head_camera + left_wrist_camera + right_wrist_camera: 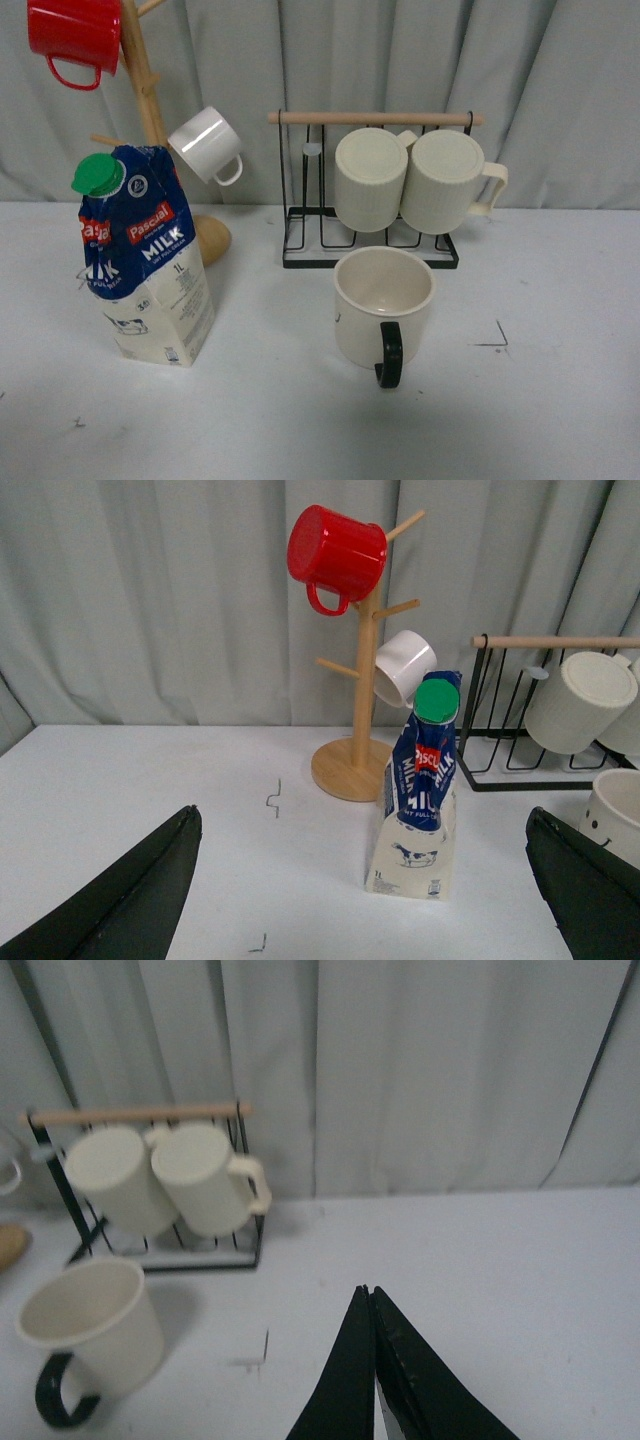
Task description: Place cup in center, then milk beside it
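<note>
The cup, cream with a black handle, stands upright on the table near the middle, handle toward me. It also shows in the right wrist view and at the edge of the left wrist view. The milk, a blue-topped Pascual carton with a green cap, stands at the left. In the left wrist view the milk stands ahead of my open left gripper, its black fingers wide apart. My right gripper is shut and empty, to the cup's right. Neither arm shows in the front view.
A wooden mug tree holds a red mug and a small white mug behind the milk. A black wire rack with a wooden bar holds two ribbed cream mugs behind the cup. Grey curtain at the back.
</note>
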You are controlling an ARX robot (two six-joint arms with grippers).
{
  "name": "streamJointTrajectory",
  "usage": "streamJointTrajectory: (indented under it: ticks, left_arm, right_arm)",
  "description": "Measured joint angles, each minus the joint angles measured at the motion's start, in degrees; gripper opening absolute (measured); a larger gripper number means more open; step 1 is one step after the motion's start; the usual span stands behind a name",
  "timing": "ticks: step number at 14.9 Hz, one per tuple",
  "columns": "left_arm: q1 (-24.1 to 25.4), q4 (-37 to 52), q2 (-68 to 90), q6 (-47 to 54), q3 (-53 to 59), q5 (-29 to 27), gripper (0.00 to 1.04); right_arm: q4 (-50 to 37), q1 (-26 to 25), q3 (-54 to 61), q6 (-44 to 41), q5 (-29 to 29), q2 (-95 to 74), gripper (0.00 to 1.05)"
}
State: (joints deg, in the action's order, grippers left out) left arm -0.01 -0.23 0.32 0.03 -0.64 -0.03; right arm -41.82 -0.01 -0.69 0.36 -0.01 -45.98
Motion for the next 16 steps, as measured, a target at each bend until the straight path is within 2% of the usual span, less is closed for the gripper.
streamJointTrajectory:
  ticks: [4,6,16]
  left_arm:
    - [0.0,0.04,0.0,0.0,0.0,0.02,0.98]
    - [0.0,0.04,0.0,0.0,0.0,0.02,0.98]
    - [0.0,0.02,0.0,0.0,0.0,0.02,0.98]
  right_arm:
    - [15.06,0.0,0.02,0.0,0.02,19.37,0.02]
    - [19.34,0.0,0.02,0.0,0.02,23.26,0.02]
    - [31.26,0.0,0.04,0.0,0.02,35.6,0.02]
